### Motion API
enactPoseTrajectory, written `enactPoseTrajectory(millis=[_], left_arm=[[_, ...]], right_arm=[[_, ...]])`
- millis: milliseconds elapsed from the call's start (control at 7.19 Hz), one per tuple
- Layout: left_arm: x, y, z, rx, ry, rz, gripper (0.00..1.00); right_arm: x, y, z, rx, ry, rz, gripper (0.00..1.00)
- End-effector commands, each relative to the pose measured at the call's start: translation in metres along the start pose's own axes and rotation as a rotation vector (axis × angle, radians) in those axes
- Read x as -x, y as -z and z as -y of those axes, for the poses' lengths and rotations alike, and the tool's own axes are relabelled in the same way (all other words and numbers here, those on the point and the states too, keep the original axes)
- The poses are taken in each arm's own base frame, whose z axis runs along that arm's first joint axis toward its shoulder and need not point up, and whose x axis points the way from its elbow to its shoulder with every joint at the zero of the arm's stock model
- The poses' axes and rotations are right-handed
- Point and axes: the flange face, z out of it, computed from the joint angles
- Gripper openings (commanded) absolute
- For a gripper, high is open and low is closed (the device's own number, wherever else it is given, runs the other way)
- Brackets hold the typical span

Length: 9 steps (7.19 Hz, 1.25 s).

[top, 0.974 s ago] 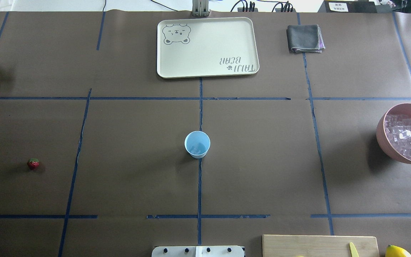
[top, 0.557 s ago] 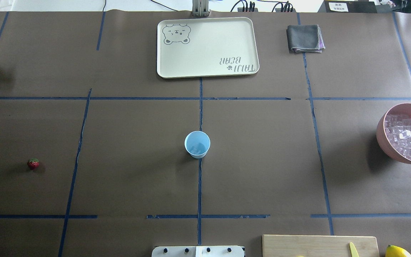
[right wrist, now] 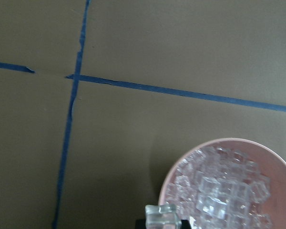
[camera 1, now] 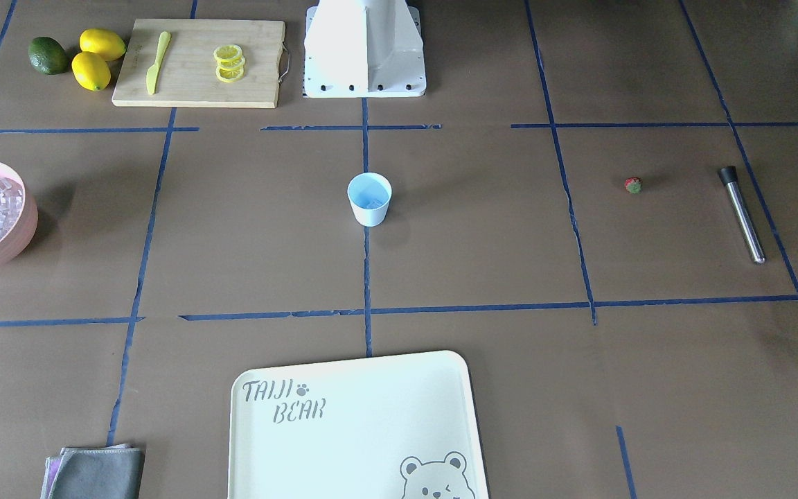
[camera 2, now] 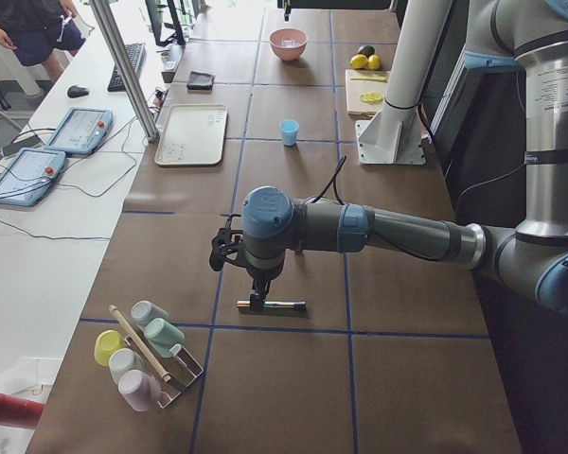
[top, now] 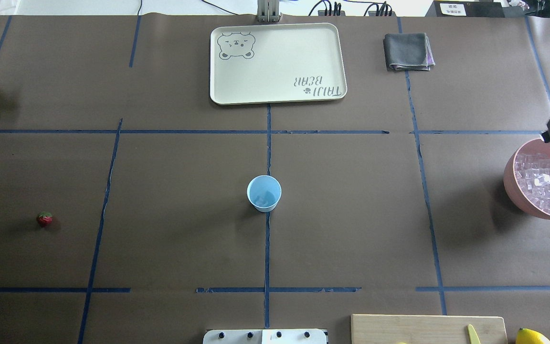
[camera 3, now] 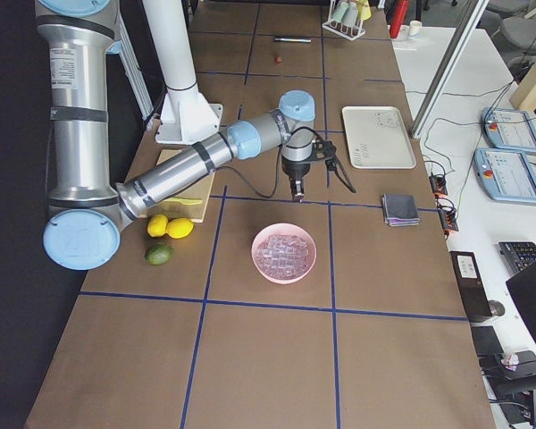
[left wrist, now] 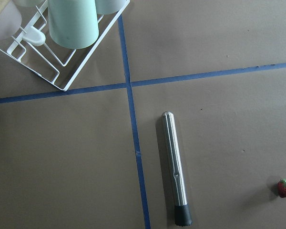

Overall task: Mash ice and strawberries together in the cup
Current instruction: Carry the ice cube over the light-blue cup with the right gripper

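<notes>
Right end effector (camera 3: 297, 192) pinching ice cube (right wrist: 160, 215), near bowl (top: 509, 186), left end effector (camera 2: 257, 302): open and empty, above metal muddler

Pale-blue cup (top: 264, 193), upright, mid-table on a blue tape line (top: 267, 248). Tiny red strawberry (top: 44, 219), green-topped, well apart toward the robot's left. Clear ice cubes (top: 544, 184) heaped in pink bowl (top: 510, 188), far right.

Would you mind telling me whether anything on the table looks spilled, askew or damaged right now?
Nothing looks spilled or tipped: the cup stands upright and the ice sits inside the pink bowl. The only flaw is the blue tape, which runs crooked left of the cup and has gaps nearer the robot.
</notes>
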Motion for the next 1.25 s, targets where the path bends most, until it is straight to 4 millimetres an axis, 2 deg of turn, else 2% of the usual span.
enactPoseTrajectory(millis=[0, 139, 278, 417, 557, 696, 835, 974, 1113], left_arm=[[-0.001, 0.001, 0.0, -0.002, -0.001, -0.001, 1.0], [-0.002, 0.0, 0.0, -0.003, 0.003, -0.023, 1.0], [-0.002, 0.0, 0.0, -0.003, 0.005, -0.026, 1.0], [-0.003, 0.0, 0.001, -0.004, 0.003, -0.026, 1.0], [-0.003, 0.0, 0.001, -0.005, 0.008, -0.024, 1.0], [-0.003, 0.001, 0.001, -0.007, 0.008, -0.022, 1.0], [-0.004, 0.002, 0.002, -0.009, 0.005, -0.022, 1.0], [-0.005, 0.002, 0.003, -0.01, 0.009, -0.022, 1.0], [-0.007, 0.004, 0.004, -0.014, 0.005, -0.021, 1.0]], right_arm=[[0.168, 0.018, 0.042, 0.032, -0.107, 0.076, 0.0], [0.241, -0.002, 0.041, 0.052, -0.174, 0.075, 0.0], [0.309, -0.02, 0.03, 0.024, -0.197, 0.049, 0.0], [0.366, -0.029, 0.025, 0.021, -0.219, 0.05, 0.0], [0.412, -0.039, 0.023, 0.007, -0.232, 0.037, 0.0], [0.44, -0.047, 0.019, -0.001, -0.239, 0.037, 0.0], [0.462, -0.065, 0.012, -0.001, -0.257, 0.053, 0.0], [0.48, -0.09, 0.012, -0.028, -0.252, 0.053, 0.0], [0.495, -0.101, 0.02, -0.028, -0.255, 0.049, 0.0]])
